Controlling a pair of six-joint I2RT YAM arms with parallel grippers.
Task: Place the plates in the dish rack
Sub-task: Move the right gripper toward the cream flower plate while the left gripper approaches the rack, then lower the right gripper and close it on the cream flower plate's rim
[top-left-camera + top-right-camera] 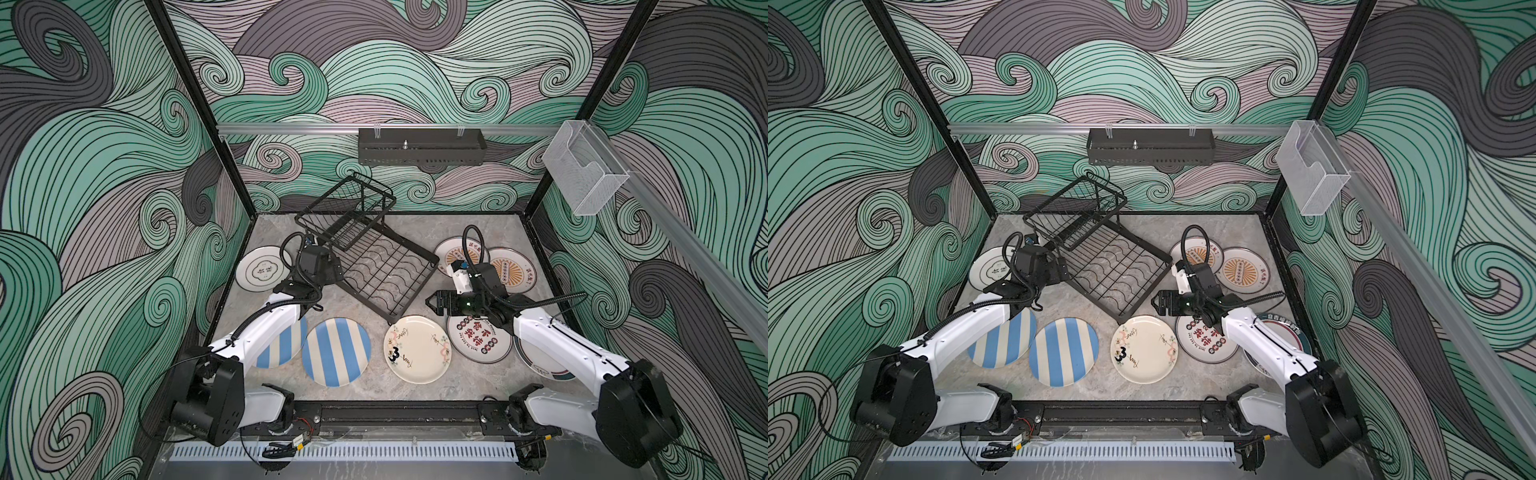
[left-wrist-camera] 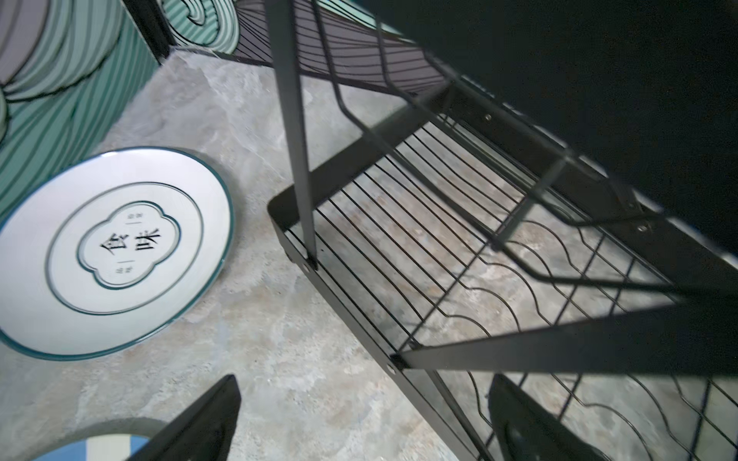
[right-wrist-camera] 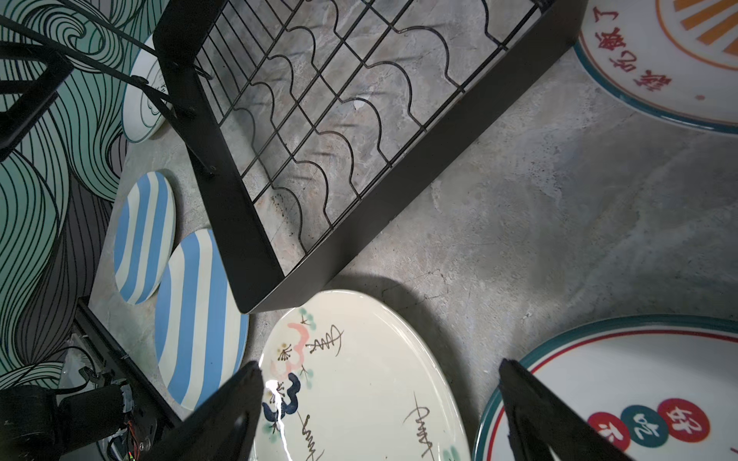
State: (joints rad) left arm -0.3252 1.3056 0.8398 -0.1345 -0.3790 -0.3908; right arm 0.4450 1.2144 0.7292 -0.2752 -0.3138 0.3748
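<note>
Marble tabletop w/ plates lying flat round dish rack; L gripper open astride rack rim, R gripper open above doodle plate.

Black perforated tray hangs from the aluminium rail on the rear wall. White metal mesh box is mounted high at right. Tabletop is grey marble-patterned. White slotted strip runs along the front edge.

Teal-rimmed plate mostly hidden under right arm, striped plate half covered by left arm
</note>
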